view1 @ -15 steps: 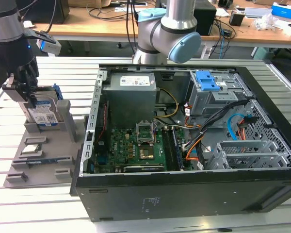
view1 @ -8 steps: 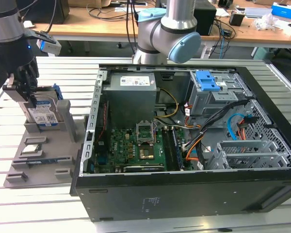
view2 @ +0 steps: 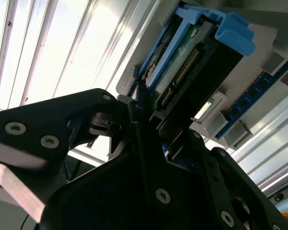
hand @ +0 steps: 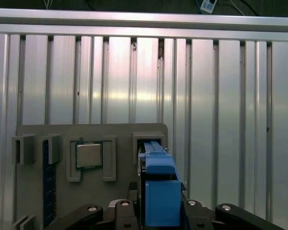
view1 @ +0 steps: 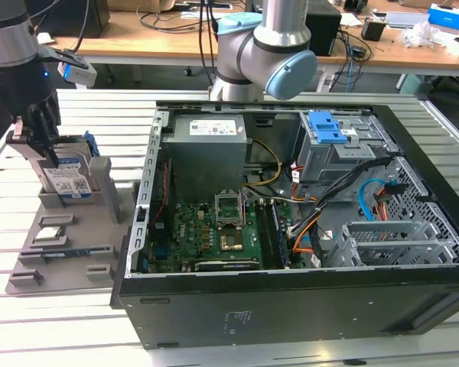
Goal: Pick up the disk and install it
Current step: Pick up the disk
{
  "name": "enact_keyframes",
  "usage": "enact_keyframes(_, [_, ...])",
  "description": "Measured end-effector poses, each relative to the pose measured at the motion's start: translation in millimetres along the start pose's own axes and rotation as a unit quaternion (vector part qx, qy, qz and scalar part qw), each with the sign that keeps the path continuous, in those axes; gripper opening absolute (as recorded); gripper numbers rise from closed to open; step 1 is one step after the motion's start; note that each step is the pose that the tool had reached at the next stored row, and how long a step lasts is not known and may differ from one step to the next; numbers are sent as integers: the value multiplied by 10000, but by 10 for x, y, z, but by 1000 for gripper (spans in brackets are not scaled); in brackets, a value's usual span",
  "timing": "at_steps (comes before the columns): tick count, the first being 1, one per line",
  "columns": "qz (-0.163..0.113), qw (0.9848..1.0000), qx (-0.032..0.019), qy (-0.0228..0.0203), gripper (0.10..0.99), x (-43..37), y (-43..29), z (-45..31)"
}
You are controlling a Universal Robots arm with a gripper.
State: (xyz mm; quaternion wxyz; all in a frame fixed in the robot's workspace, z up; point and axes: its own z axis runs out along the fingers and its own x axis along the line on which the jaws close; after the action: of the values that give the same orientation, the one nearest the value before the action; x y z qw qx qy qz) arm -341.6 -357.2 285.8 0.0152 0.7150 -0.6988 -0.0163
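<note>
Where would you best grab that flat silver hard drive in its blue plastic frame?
By its top edge, from straight above, pinching the two broad faces. The silver hard drive stands upright on edge in a grey plastic holder, so only the upper part is free. The black gripper is at that edge.

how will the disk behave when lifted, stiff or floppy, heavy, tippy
Probably stiff: the disk looks like a metal slab in a blue plastic frame. Likely heavy for its size. Standing on edge in the gray holder, it could tip if nudged.
</note>
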Motion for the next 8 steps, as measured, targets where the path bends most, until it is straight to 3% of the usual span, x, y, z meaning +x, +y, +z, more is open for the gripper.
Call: enact_keyframes(8, [0,10000,0,0,365,0,0,2])
